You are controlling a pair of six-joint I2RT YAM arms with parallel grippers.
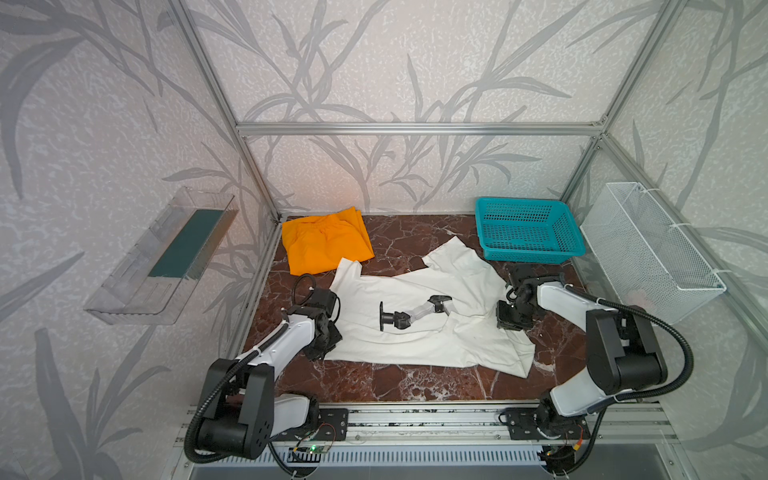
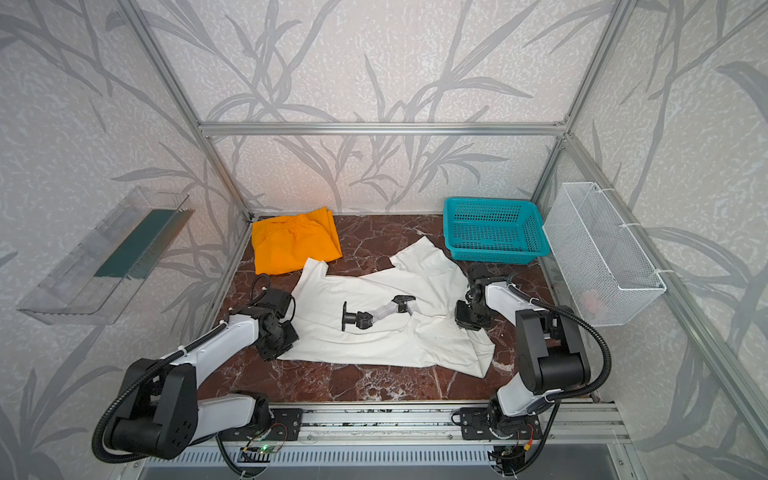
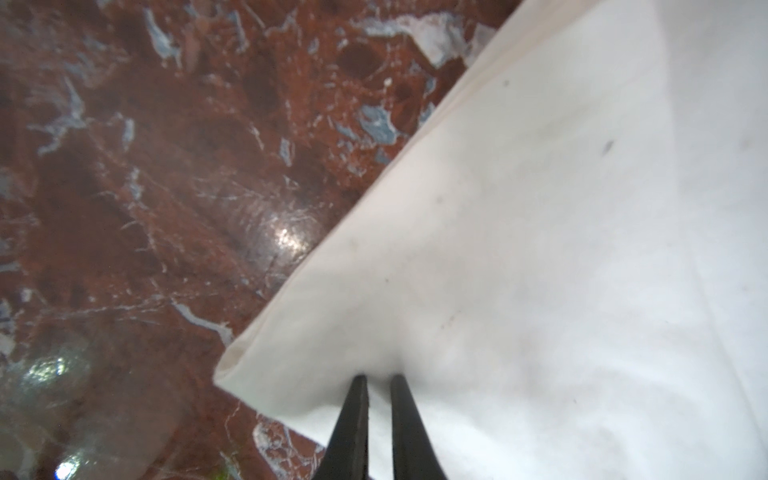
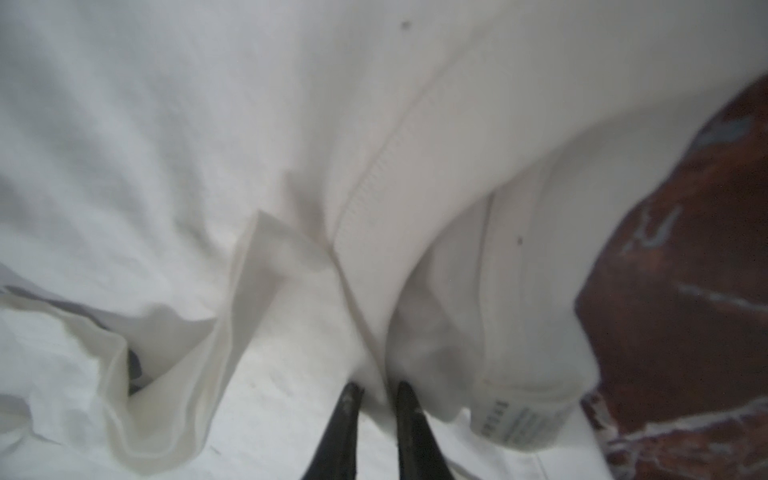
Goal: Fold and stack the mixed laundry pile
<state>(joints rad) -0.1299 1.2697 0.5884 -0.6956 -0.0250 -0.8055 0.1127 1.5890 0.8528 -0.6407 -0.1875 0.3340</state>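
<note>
Wide red-brown marble desk [image 1: 395,378], and sprawled across the middle of it is the white shirt [image 1: 395,291]. It lies mostly flat but rumpled, with one sleeve reaching toward the far right and another tip just beside the trousers. There's a black-grey printed graphic [image 1: 411,313] at its centre. Up in the far left corner sit the orange trousers [image 1: 324,245], bright, folded into a rough square, waistband gathers showing. On the right wall hangs a white wire basket [image 1: 648,249] with something pale pink low inside, too blurred to name. On the left wall is a clear plastic tray [image 1: 137,291] with a dark green strip along its floor. The teal basket [image 1: 536,253] sits in the far right corner, its slotted floor in full view. Now the left gripper [image 3: 379,378]: it is down at the shirt's near left corner, jaws narrow, white cloth pinched between them. The right gripper [image 4: 379,386] is on the shirt's right side near a seam and a label, jaws narrow, nipping a fold of the fabric.
</note>
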